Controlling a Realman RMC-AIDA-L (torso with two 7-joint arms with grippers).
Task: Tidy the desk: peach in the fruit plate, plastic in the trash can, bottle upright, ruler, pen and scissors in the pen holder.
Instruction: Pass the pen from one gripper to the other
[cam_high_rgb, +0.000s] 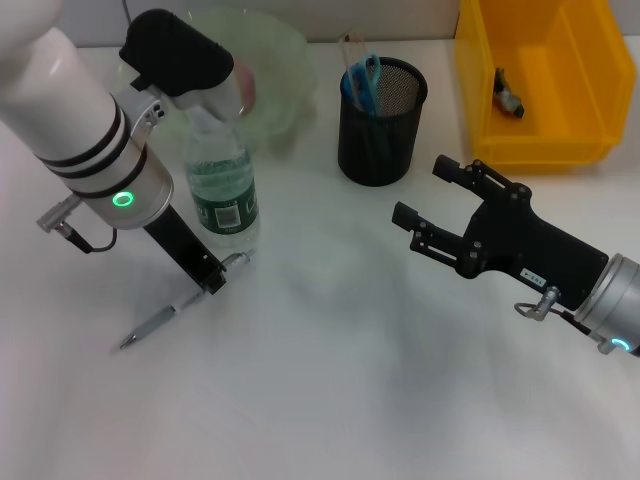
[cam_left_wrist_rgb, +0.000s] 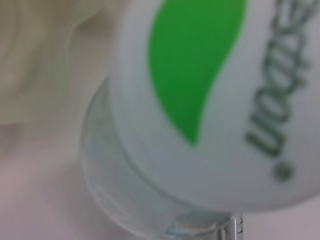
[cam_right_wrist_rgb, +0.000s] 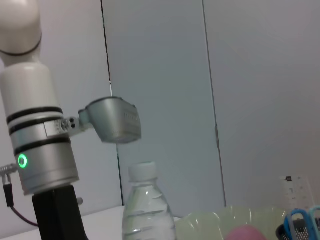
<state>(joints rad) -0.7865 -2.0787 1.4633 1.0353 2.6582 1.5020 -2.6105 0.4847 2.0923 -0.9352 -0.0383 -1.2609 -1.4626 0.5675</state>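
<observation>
Inspecting the right gripper (cam_high_rgb: 418, 198) first, we find its black fingers spread wide and holding nothing, hovering above the white desk (cam_high_rgb: 330, 380) in front of the black mesh pen holder (cam_high_rgb: 381, 122). The left gripper (cam_high_rgb: 212, 280) points down at the desk just beside the clear plastic water bottle with a green label (cam_high_rgb: 222, 195); we see one black finger (cam_high_rgb: 190, 255) only, so we cannot tell how far it is open or whether it grips anything. Its tip sits at the upper end of the silver pen (cam_high_rgb: 160, 323), which lies slanted on the desk; contact cannot be confirmed.

We count one bottle, standing upright with its white cap on; one pen; one pen holder; one pale green translucent fruit plate (cam_high_rgb: 275, 70); and one yellow plastic bin (cam_high_rgb: 540, 80) at the far right.

The pink peach (cam_high_rgb: 246, 88) lies in the plate, largely hidden behind the left arm's wrist. Blue-handled scissors (cam_high_rgb: 366, 80) and a clear ruler (cam_high_rgb: 351, 48) stand in the holder, their lower parts concealed by the mesh. A small dark item (cam_high_rgb: 508, 95) lies in the bin; we cannot identify it. The left wrist view is filled by the bottle's cap (cam_left_wrist_rgb: 210, 95) at close range. The right wrist view shows the bottle's cap (cam_right_wrist_rgb: 143, 171) beside the left arm.
</observation>
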